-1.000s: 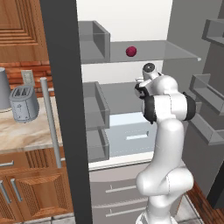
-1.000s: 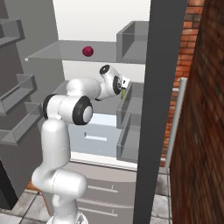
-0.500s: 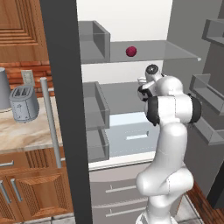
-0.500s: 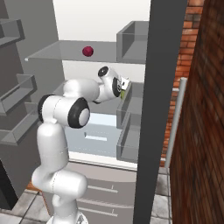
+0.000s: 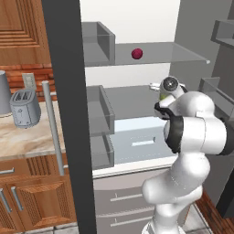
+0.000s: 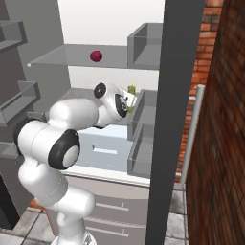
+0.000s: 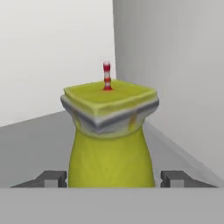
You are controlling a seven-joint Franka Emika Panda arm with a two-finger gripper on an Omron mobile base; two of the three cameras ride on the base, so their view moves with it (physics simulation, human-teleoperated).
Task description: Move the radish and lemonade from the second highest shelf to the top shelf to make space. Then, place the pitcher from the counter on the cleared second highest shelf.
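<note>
The small dark red-magenta ball of a radish (image 5: 136,54) lies on the top shelf (image 5: 183,55), the uppermost thin grey glass-like panel inside the fridge, near its middle and apart from everything else. That half of the first step looks complete.

The small olive-green lemonade bottle with a narrow neck and yellow cap (image 7: 109,135) stands upright on the second highest shelf (image 5: 132,98), close to the fridge's side wall. In the hand view it sits squarely between the two dark finger tips of the gripper (image 7: 111,179), its lower body in the gap and a small red-and-white straw rising from its cap. The fingers (image 7: 52,178) stand at either side of the body; whether they press on it or leave a sliver of air I cannot tell. From the right base view, a trace of green shows just past the wrist.

Judgement on handling: the bottle appears rigid and smooth-sided, probably light, and top-heavy under its flared collar. The hold belongs on the wide lower body, below the collar, where the walls run nearly parallel; the collar would then resist downward slip. A grip on the tapering neck risks squeezing it out. The beige marbled stone bench (image 5: 23,137) lies to the left, carrying a toaster (image 5: 26,109).
</note>
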